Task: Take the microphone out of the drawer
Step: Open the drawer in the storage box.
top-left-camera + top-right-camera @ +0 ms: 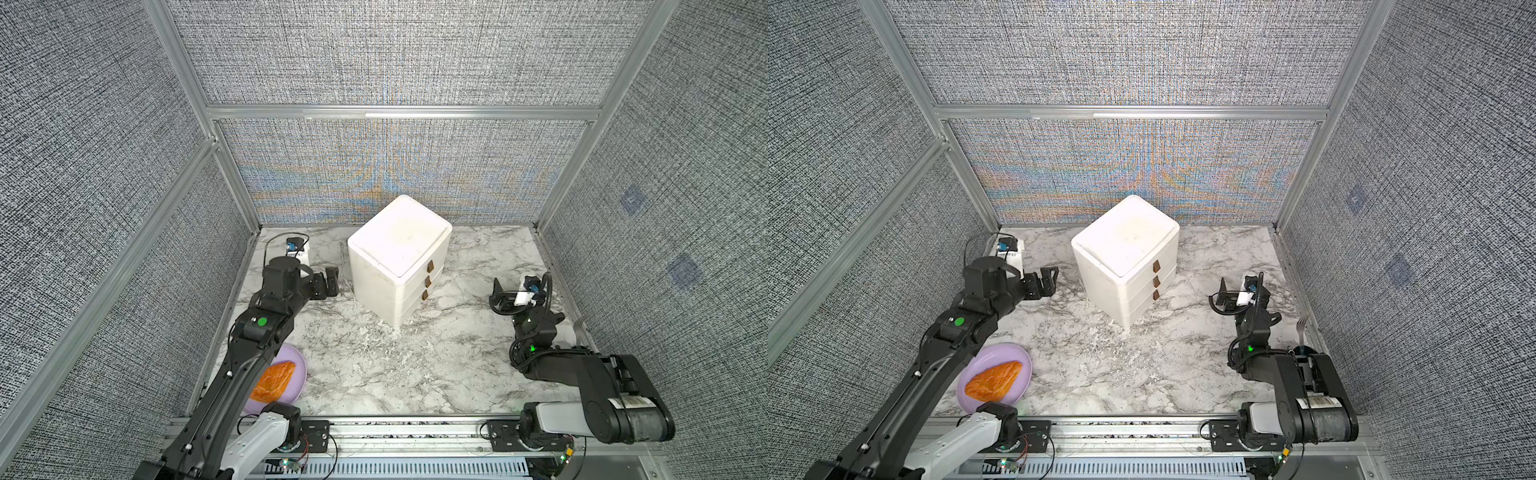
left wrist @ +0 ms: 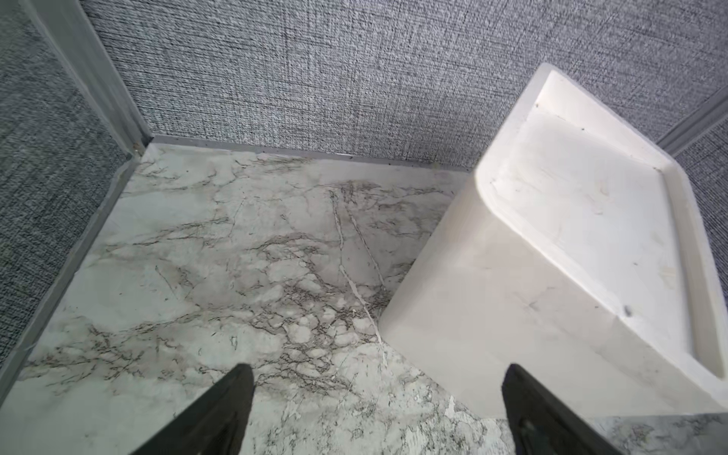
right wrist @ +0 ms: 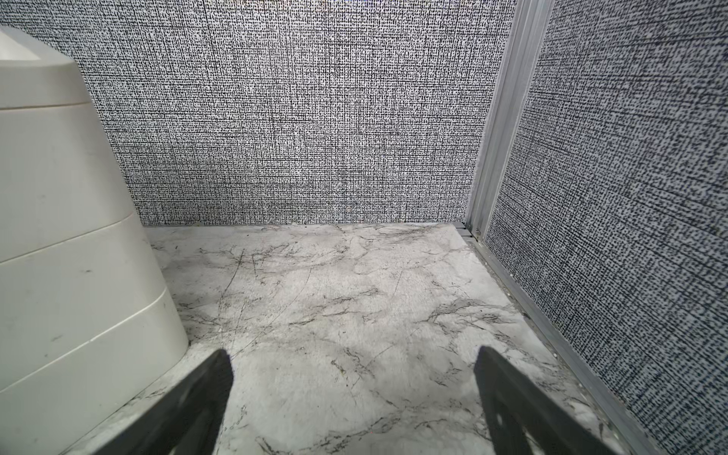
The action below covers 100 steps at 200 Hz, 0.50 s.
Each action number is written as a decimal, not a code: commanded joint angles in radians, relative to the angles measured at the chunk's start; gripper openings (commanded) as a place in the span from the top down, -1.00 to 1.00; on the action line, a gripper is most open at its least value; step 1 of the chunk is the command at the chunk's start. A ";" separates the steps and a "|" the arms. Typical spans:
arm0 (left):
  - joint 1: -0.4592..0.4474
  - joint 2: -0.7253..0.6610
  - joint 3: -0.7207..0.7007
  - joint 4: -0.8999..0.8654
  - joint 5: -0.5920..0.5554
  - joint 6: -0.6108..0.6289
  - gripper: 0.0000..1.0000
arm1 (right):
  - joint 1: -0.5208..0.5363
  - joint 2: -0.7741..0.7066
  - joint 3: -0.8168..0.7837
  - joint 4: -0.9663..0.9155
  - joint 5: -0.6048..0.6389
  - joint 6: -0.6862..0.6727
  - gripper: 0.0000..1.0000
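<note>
A white drawer unit (image 1: 395,249) (image 1: 1125,245) stands at the back middle of the marble table, turned at an angle. Its three drawers, each with a brown handle (image 1: 427,281), are all shut. The microphone is hidden. My left gripper (image 1: 332,282) (image 1: 1048,280) hovers open just left of the unit; the left wrist view shows bare marble between its jaws (image 2: 378,368) and the unit's side wall (image 2: 472,295) close by. To the right of the unit my right gripper (image 1: 498,297) (image 1: 1221,297) is open over bare table (image 3: 352,350), with the drawer fronts (image 3: 59,236) beside it.
A purple plate (image 1: 300,370) (image 1: 1000,353) holding a pastry (image 1: 994,384) lies at the front left, partly under my left arm. A fork (image 1: 1302,328) lies along the right edge. Grey fabric walls with aluminium frames close in three sides.
</note>
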 commanded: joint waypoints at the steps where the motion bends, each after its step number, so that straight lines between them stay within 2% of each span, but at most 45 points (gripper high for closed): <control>1: 0.000 0.078 0.086 -0.044 0.126 0.067 -1.00 | 0.002 0.004 0.004 0.037 0.006 0.001 -0.96; 61: 0.000 0.290 0.375 -0.191 0.281 0.211 -1.00 | 0.002 0.003 0.000 0.039 0.003 -0.001 -0.95; 100: 0.000 0.398 0.506 -0.253 0.284 0.258 -0.99 | 0.008 -0.020 0.013 0.006 -0.057 -0.035 -0.95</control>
